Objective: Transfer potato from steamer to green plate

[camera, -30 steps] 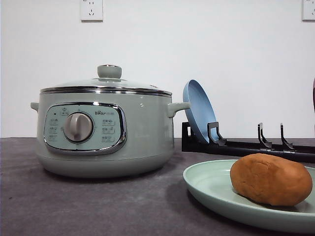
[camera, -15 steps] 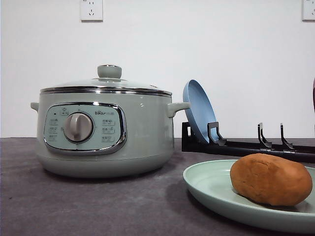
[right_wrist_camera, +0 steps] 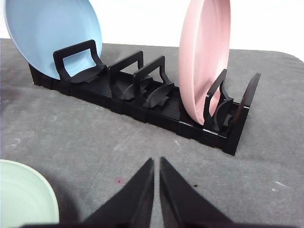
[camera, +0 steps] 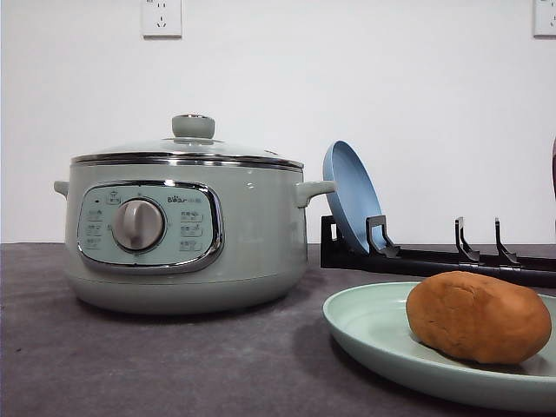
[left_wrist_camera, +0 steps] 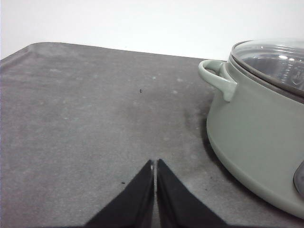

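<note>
on green plate (camera: 369, 334), orange-brown oval potato (camera: 478, 316)

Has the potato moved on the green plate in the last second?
No. The potato sits at the same spot on the green plate, unchanged against the black rack behind.

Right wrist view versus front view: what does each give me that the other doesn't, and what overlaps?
Right wrist view alone: a pink plate standing upright in the rack, plus the shut right gripper hovering over bare table. Front view alone: the steamer with its lid on, and the potato lying on the green plate. Both: the black rack, the blue plate leaning in its end slot, and the green plate's rim.
</note>
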### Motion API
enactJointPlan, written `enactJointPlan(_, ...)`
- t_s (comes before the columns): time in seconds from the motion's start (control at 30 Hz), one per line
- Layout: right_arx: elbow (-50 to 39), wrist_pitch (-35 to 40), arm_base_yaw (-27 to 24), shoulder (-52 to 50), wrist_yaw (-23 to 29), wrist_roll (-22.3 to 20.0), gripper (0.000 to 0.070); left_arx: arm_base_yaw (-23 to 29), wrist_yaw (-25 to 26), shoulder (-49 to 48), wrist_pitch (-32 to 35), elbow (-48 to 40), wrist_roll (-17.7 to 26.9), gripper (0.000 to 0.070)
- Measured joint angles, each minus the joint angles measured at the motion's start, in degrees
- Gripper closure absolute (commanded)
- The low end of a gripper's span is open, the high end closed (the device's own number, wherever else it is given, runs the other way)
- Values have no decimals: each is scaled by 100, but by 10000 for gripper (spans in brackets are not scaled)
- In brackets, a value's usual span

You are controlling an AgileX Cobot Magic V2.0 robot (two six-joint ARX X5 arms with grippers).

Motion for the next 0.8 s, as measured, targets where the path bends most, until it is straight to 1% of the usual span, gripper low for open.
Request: enactJointPlan(0.8, 0, 0, 0, 0, 0, -1, 691, 0, 0, 0, 0, 0, 0, 700)
